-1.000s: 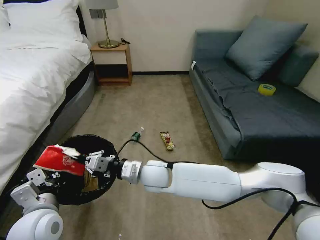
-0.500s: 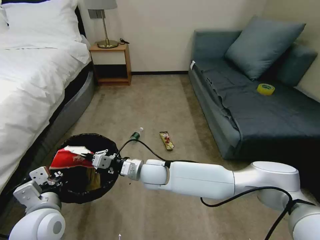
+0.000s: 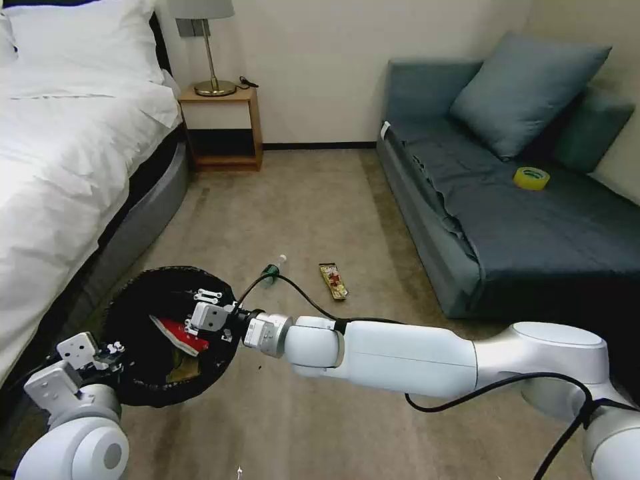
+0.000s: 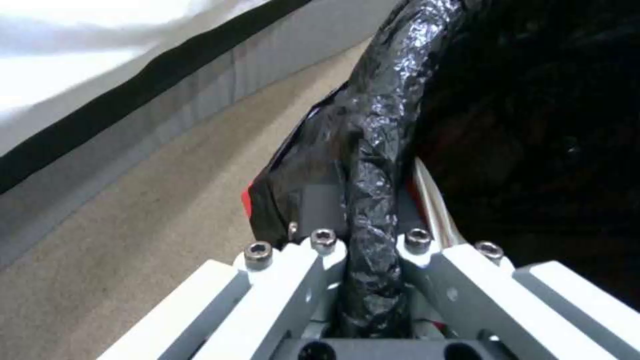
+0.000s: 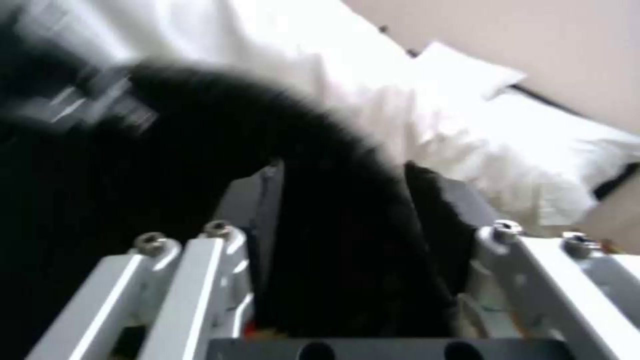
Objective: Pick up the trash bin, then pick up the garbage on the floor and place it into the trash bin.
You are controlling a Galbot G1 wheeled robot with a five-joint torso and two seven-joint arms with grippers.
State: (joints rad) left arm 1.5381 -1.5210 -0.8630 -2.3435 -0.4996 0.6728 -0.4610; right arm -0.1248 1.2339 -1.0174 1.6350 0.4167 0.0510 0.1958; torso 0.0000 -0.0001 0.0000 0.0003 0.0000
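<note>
Lower left: left gripper pinches trash bin rim. Right gripper spread above red snack packet inside.

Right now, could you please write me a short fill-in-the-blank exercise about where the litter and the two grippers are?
1. The left gripper is clamped on the rim of the ____.
2. The red snack packet lies inside the trash bin, and the right gripper above it has its jaws ____.
3. The plastic bottle and the long snack wrapper lie on the ____.
4. The yellow tape roll sits on the ____.

Missing words: trash bin; open; carpet; sofa
</note>
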